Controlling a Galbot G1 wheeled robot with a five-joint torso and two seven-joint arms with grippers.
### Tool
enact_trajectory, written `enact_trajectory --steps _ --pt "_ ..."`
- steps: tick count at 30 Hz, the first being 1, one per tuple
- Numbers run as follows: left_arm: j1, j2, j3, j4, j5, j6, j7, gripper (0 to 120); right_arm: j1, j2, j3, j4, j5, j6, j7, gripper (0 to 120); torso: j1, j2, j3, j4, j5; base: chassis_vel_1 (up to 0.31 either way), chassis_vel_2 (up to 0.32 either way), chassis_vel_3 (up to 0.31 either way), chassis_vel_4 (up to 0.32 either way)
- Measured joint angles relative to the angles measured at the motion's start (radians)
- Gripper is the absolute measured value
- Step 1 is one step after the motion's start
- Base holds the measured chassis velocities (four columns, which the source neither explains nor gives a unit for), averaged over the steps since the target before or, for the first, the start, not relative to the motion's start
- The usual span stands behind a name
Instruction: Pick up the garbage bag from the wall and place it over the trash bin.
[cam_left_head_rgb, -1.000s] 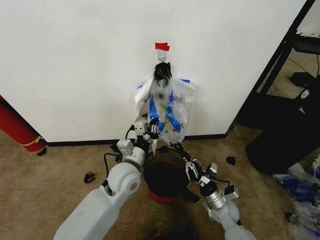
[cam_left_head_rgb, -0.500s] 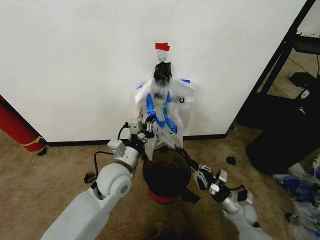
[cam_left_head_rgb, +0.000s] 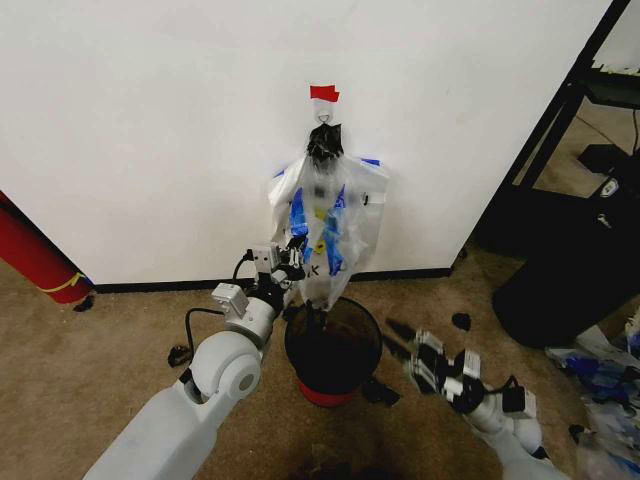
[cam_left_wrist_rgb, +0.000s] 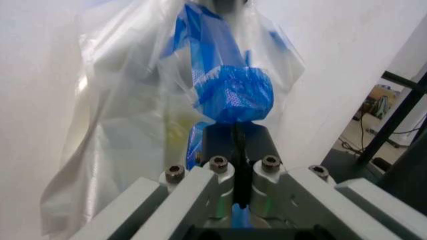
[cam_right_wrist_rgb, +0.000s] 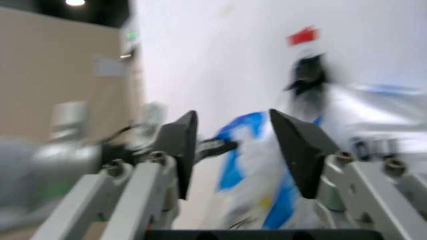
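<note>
Brown carpet (cam_left_head_rgb: 120, 340) runs up to the wall (cam_left_head_rgb: 150, 130), white above a black baseboard, with a red tape piece (cam_left_head_rgb: 324, 93) over a hook. From that hook hangs the garbage bag (cam_left_head_rgb: 328, 225) — thin, crinkly clear plastic with blue printed patches, gathered into a dark knot at the top and flaring wide lower down. Its bottom hem ends just above the rim of the trash bin (cam_left_head_rgb: 333, 345), a round black bucket with a red base standing on the carpet close to the wall.

At the bag's lower left edge, the left pincer (cam_left_head_rgb: 296, 262) has its fingers closed on a blue-printed fold of plastic; the left wrist view shows the fold bunched right at the fingertips (cam_left_wrist_rgb: 235, 145). To the bin's right and clear of it — low over open carpet — the right pincer (cam_left_head_rgb: 408, 345) has its fingers spread apart, empty. A black shelf frame (cam_left_head_rgb: 560, 120) bounds the room at far right.
</note>
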Motion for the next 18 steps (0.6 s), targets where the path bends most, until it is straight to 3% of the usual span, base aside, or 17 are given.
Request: enact_trajectory --steps 5,6,10,18 --pt "0.001 -0.009 0.009 0.0 0.007 -0.001 0.0 0 0.096 0.004 -0.123 -0.01 -0.275 0.006 0.33 68 0.0 0.0 0.0 -0.0001 -0.0002 0.0 0.0 0.0 0.0" --pt "-0.003 -0.009 0.012 0.004 0.007 -0.002 0.0 0 0.172 0.008 -0.163 -0.068 -0.448 0.005 0.437 78 0.0 0.0 0.0 0.0001 -0.0001 0.0 0.0 0.0 0.0" --pt "-0.014 -0.011 0.02 0.015 0.008 -0.004 0.0 0 0.278 0.009 -0.231 -0.143 -0.643 -0.021 0.598 94 0.0 0.0 0.0 0.0 -0.0001 0.0 0.0 0.0 0.0" --pt "-0.033 -0.018 0.041 0.032 0.007 -0.004 -0.005 0 0.388 -0.03 -0.324 -0.17 -0.78 -0.19 0.731 100 0.0 0.0 0.0 -0.0002 0.0 0.0 0.0 0.0 0.0"
